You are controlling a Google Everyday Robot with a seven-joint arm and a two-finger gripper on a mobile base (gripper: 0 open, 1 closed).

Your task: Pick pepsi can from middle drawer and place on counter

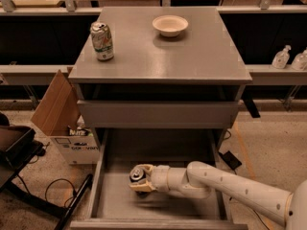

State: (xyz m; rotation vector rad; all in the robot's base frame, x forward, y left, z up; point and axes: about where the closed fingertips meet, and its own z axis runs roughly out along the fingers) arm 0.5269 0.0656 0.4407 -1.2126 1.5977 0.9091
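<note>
Grey cabinet with its middle drawer point(117, 202) pulled all the way out, and the pepsi can point(136, 175) is sitting inside it, roughly centre-left on the drawer floor with its silver top facing up. The tool point(137, 179) is down in the drawer, reaching in from the right on a white arm point(230, 189). Its two cream fingers point(145, 168) are closing on either side of the can, but it's not pinching it yet. Up on the tabletop point(192, 56) there's a paler white-green can point(102, 41) at the left and a small beige bowl point(170, 25) further back, well apart from each other. An open cardboard box point(60, 111) stands on the floor left of the cabinet.
</note>
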